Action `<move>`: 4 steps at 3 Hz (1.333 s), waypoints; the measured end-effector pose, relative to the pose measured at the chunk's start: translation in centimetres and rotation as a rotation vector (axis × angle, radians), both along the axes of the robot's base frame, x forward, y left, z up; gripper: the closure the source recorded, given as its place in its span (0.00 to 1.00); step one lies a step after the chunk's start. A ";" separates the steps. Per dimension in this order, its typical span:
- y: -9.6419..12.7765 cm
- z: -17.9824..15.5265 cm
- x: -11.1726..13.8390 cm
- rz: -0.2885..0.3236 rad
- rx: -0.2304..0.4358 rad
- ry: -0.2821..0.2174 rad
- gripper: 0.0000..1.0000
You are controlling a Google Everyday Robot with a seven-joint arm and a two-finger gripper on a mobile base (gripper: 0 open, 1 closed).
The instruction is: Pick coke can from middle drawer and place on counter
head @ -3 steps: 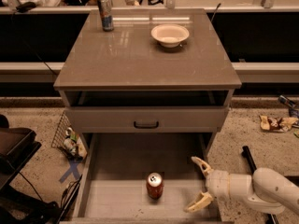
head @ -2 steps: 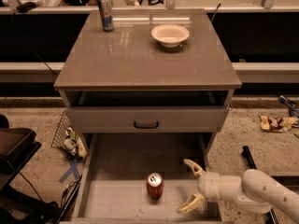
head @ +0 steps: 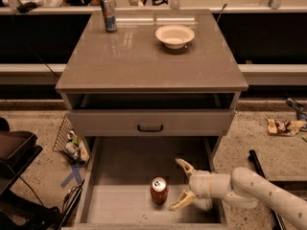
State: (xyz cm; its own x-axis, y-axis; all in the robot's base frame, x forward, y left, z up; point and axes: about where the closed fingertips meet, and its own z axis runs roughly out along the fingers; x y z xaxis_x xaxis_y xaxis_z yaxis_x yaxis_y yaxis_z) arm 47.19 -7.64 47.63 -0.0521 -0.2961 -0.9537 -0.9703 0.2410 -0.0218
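The coke can [head: 159, 190], short and red with a silver top, stands upright on the pale floor of the pulled-out middle drawer [head: 120, 166], near its front. My gripper [head: 183, 184] is inside the drawer just right of the can, open, with one finger behind and one in front; it does not touch the can. The white arm reaches in from the lower right. The counter [head: 139, 61] is the glossy grey-brown top of the cabinet above.
A white bowl [head: 174, 35] and a slim blue-and-silver can [head: 109, 13] stand at the back of the counter. A closed drawer front with a black handle [head: 150, 128] sits above the open drawer. Litter and a wire basket [head: 69, 143] lie on the floor at left.
My gripper has moved left inside the drawer, closer to the coke can. The can has not moved.
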 end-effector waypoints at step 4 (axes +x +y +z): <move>5.2 -3.6 0.5 0.052 0.095 0.046 0.41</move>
State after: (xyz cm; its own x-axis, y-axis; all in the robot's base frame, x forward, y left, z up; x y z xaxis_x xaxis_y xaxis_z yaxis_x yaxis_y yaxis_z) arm 47.65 -2.43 44.00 -0.0839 -0.2082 -0.9745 -0.9809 0.1894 0.0440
